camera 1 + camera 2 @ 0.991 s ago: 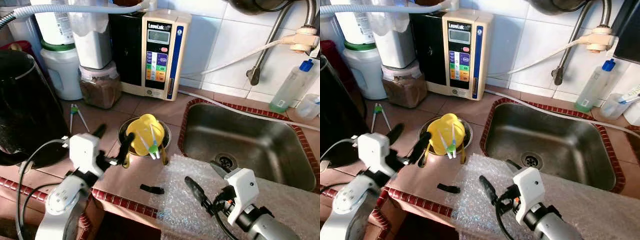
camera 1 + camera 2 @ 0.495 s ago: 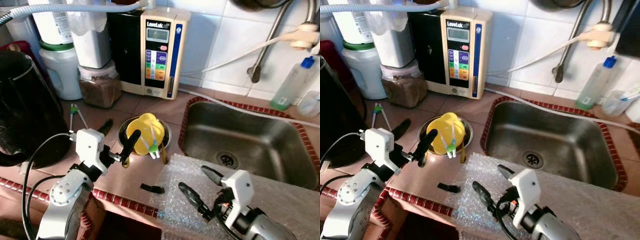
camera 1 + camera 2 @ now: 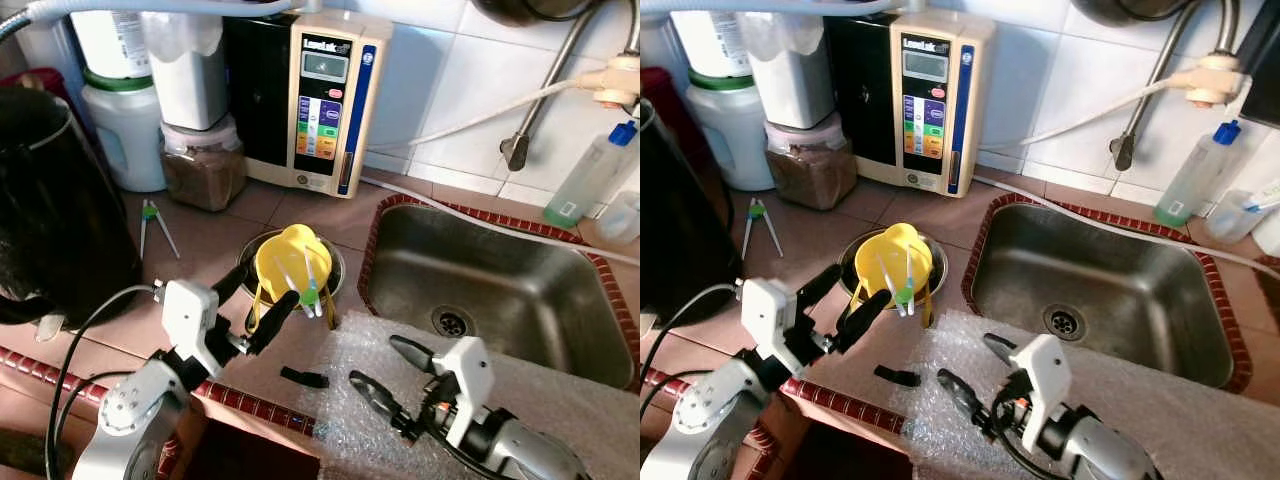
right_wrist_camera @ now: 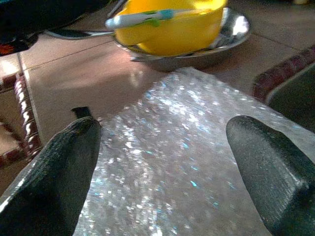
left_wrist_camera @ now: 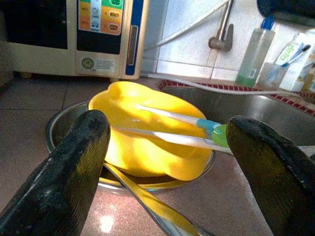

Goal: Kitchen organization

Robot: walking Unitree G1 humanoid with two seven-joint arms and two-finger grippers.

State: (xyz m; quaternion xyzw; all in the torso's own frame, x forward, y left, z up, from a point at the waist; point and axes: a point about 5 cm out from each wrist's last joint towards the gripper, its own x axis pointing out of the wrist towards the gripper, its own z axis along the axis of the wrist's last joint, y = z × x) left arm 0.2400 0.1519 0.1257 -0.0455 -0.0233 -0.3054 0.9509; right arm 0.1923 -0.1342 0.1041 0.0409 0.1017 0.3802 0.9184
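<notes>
As left gripper [image 3: 252,302] neared yellow bowl [image 3: 290,262], fingers spread | right gripper [image 3: 392,370] spread

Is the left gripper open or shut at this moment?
Open. The left gripper has its two black fingers spread wide apart on either side of the yellow bowl, touching nothing.

Yellow plastic cup [image 3: 291,268] tipped in steel bowl [image 3: 330,268] on tiled counter, two white-green utensils [image 3: 307,283] lying across it.
</notes>
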